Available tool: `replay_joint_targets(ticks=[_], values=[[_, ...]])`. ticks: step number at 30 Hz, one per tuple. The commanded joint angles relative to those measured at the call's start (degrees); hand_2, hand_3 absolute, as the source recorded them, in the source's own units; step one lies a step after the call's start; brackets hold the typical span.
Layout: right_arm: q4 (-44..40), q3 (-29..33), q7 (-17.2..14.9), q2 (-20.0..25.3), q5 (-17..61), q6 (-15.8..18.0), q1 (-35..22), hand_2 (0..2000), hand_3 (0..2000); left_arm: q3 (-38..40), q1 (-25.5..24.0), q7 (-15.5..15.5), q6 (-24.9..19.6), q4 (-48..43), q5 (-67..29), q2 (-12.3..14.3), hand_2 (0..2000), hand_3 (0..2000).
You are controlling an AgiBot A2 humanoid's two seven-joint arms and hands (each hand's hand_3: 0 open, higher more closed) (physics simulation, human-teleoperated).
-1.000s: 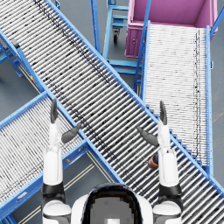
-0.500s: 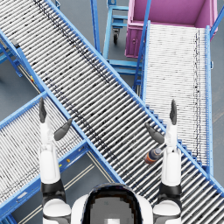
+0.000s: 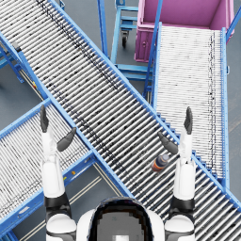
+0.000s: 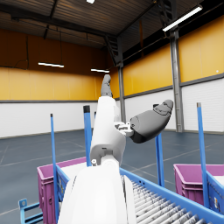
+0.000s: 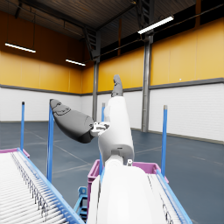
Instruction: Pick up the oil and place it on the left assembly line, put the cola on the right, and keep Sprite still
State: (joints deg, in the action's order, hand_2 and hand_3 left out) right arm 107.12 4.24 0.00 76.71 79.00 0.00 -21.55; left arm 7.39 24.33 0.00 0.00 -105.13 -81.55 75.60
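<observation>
Both hands are empty and spread, fingers straight and thumbs angled inward. My left hand (image 3: 51, 132) hangs over the left line (image 3: 19, 160). My right hand (image 3: 181, 135) hangs over the far edge of the main belt (image 3: 94, 94), just beside the right line (image 3: 188, 84). Compared with a second ago, I see both arms swung wider apart, the left further left and the right further right. Most of that shift came in the first half second.

One bottle (image 3: 160, 163) lies on its side on the main belt, just inside my right forearm and untouched. It is dark with an orange end, and I cannot tell whether it is oil or cola. It now sits a little further up the belt than before. A pink bin (image 3: 188, 14) stands at the far end of the right line.
</observation>
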Motion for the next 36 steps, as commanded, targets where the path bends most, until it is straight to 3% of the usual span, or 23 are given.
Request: replay_joint_targets(ticks=[1, 28, 36], values=[[-0.3, -0.2, 0.0, 0.0, 0.0, 0.0, -0.8, 0, 0, 0.0, 0.0, 0.0, 0.0, 0.1, 0.0, 0.0, 0, 0], [0.0, 1.4, 0.0, 1.4, 0.0, 0.0, -0.4, 0, 0, 0.4, -0.5, 0.0, 0.0, -0.5, 0.0, 1.1, 0, 0], [2.9, -0.3, 0.0, 2.0, 0.0, 0.0, 3.5, 0, 0, 0.4, -1.2, 0.0, 0.0, -1.6, 0.0, 1.5, 0, 0]])
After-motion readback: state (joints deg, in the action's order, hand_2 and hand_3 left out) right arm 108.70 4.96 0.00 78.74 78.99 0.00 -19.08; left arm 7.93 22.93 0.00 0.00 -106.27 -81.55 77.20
